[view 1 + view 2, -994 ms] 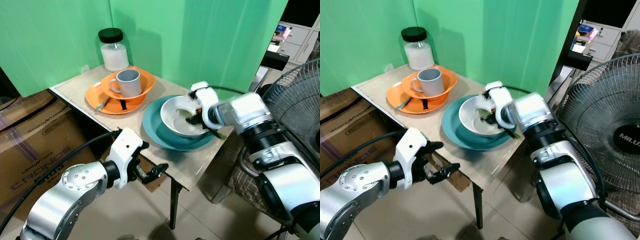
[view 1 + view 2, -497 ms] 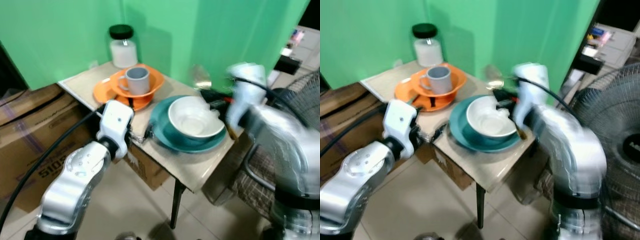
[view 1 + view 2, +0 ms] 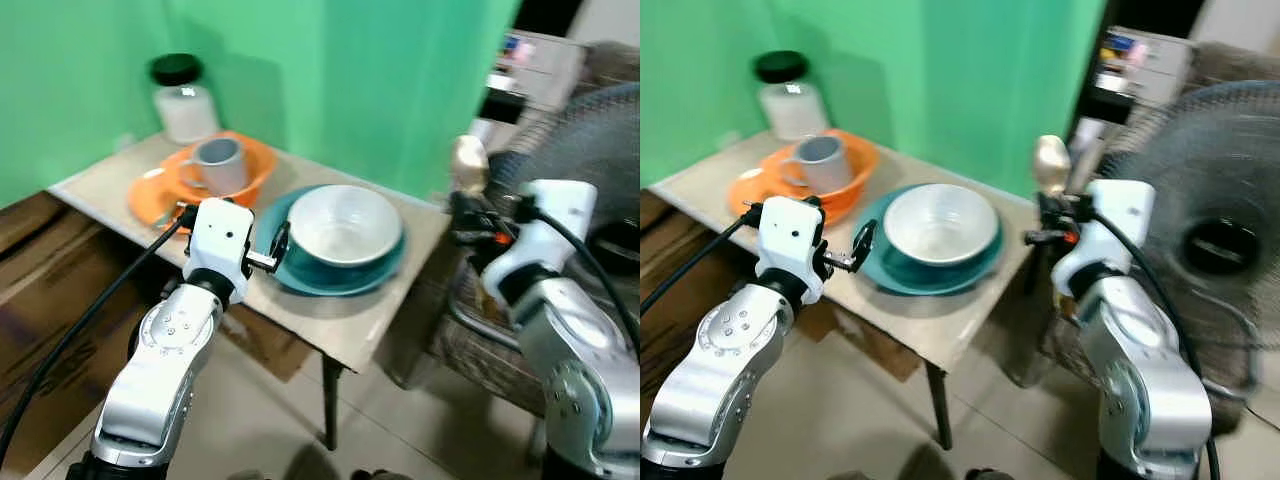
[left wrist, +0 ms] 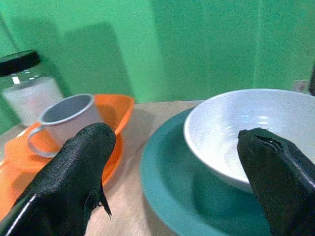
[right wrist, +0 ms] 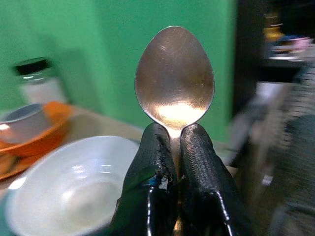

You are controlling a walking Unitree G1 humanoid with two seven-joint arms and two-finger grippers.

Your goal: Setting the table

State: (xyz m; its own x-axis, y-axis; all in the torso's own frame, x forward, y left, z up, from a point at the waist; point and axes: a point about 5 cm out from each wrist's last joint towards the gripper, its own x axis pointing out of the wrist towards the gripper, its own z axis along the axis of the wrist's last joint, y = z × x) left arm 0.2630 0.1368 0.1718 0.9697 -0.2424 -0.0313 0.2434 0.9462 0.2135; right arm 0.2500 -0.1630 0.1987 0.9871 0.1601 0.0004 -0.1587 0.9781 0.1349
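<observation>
The right gripper point(image 5: 171, 142) had lifted clear of the white ceramic bowl point(image 3: 345, 224), fingers pinching a silver metal spoon point(image 5: 174, 73) upright beside the table; the left gripper point(image 4: 172, 162), spread wide, had moved up to the teal plate point(image 3: 296, 270), empty.

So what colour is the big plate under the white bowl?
Teal; the round teal plate shows best in the left eye view.

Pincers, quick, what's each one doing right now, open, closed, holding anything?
Left pincer: open, empty, at the table edge facing the white bowl.
Right pincer: closed on the spoon, held upright beside the table.
</observation>
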